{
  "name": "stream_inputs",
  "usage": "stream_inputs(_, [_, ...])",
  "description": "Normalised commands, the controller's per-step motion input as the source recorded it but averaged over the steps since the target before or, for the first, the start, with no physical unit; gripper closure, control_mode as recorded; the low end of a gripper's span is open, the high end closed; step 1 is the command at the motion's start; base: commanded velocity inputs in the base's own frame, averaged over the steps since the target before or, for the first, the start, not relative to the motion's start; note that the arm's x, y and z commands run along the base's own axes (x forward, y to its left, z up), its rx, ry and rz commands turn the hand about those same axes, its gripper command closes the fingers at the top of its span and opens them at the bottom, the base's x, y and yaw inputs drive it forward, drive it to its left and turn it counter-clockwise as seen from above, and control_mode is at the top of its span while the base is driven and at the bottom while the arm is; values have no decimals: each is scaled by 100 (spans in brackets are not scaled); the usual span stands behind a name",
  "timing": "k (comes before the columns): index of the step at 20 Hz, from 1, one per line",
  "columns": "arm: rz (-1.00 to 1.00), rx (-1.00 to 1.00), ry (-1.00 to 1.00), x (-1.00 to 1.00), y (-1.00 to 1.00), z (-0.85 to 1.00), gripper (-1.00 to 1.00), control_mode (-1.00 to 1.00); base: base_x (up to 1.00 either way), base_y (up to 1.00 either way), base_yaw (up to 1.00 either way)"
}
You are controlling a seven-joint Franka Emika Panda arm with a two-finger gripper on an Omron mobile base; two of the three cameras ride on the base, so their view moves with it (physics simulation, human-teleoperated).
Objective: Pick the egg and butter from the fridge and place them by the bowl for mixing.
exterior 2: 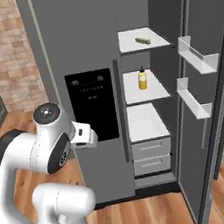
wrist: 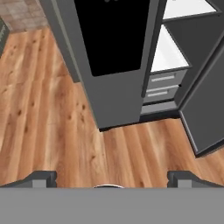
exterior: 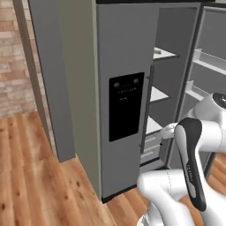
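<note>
Butter (exterior 2: 142,40) lying on top fridge (exterior 2: 89,46) shelf (exterior 2: 142,46), near its middle, right door swung open. Well above and right of gripper (wrist: 112,177), spread wide, aimed down at wood floor (wrist: 52,122) before closed left door. Yellow bottle (exterior 2: 142,78) on shelf below.

Butter (exterior 2: 142,40) on top fridge (exterior 2: 89,46) shelf, bottle (exterior 2: 142,78) on shelf below, drawers (exterior 2: 151,156) at btm
</note>
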Motion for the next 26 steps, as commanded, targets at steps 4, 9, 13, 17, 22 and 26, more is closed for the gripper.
stream_inputs(4, [0,0,0,0,0,0,-100,100,66,-29,16])
stream_inputs(9, [0,0,0,0,0,0,-100,100,77,-23,10])
stream_inputs(13, [0,0,0,0,0,0,-100,100,85,-13,3])
stream_inputs(17, [0,0,0,0,0,0,-100,100,72,-17,1])
stream_inputs(22, [0,0,0,0,0,0,-100,100,35,-45,-4])
stream_inputs(26, [0,0,0,0,0,0,-100,100,-8,-69,-13])
